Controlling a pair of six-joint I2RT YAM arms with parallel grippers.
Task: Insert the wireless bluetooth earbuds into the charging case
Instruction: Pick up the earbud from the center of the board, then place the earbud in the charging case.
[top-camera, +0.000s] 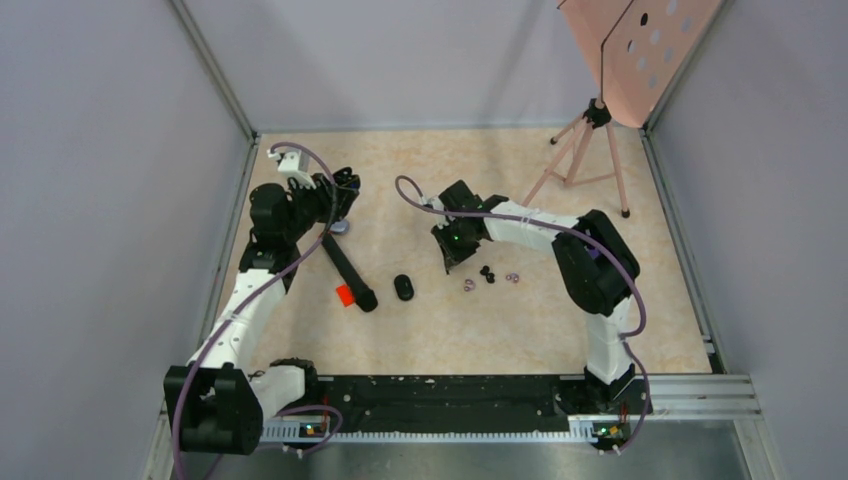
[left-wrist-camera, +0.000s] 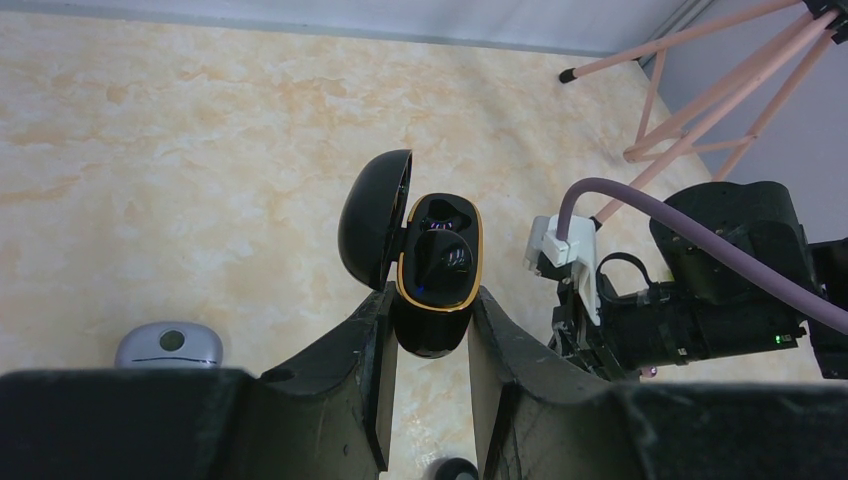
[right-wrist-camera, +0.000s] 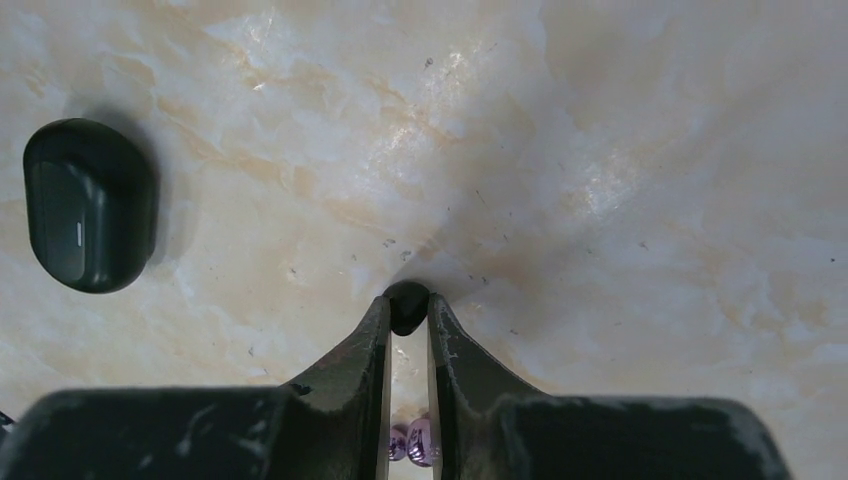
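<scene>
My left gripper (left-wrist-camera: 432, 318) (top-camera: 338, 200) is shut on the base of an open black charging case (left-wrist-camera: 437, 262) with a gold rim, its lid (left-wrist-camera: 372, 215) swung to the left. The case is held above the table at the far left. My right gripper (right-wrist-camera: 407, 312) (top-camera: 452, 256) is shut on a small black earbud (right-wrist-camera: 407, 297) at its fingertips, low over the table. More buds lie on the table right of it: a black one (top-camera: 487, 272) and two pale purple ones (top-camera: 468, 286) (top-camera: 512, 277). Purple buds (right-wrist-camera: 415, 442) also show between the right fingers' bases.
A closed black case (top-camera: 403, 287) (right-wrist-camera: 90, 205) lies mid-table. A long black microphone with a red piece (top-camera: 350, 275) lies left of it. A grey case (left-wrist-camera: 168, 345) (top-camera: 340, 227) sits under the left gripper. A pink tripod (top-camera: 590, 150) stands at the back right.
</scene>
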